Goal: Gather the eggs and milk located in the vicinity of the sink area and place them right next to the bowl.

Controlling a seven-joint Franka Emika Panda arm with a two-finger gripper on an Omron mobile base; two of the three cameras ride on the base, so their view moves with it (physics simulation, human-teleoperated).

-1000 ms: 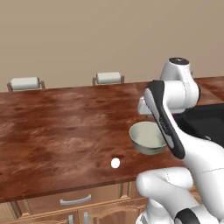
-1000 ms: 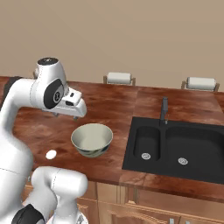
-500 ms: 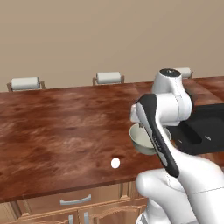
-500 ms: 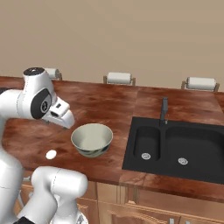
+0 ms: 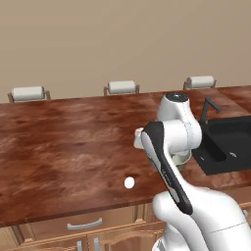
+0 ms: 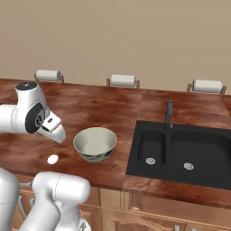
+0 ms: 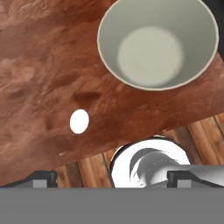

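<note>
Swinging left of bowl (image 6: 94, 143), gripper (image 7: 111, 177) wide

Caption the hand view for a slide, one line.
Open gripper looks down on the empty bowl and a white egg lying apart on the wooden counter.

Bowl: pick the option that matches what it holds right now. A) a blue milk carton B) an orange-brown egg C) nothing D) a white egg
C: the hand view looks straight into the bowl and shows a bare pale inside, while the white egg lies apart from it on the wooden counter.
</note>
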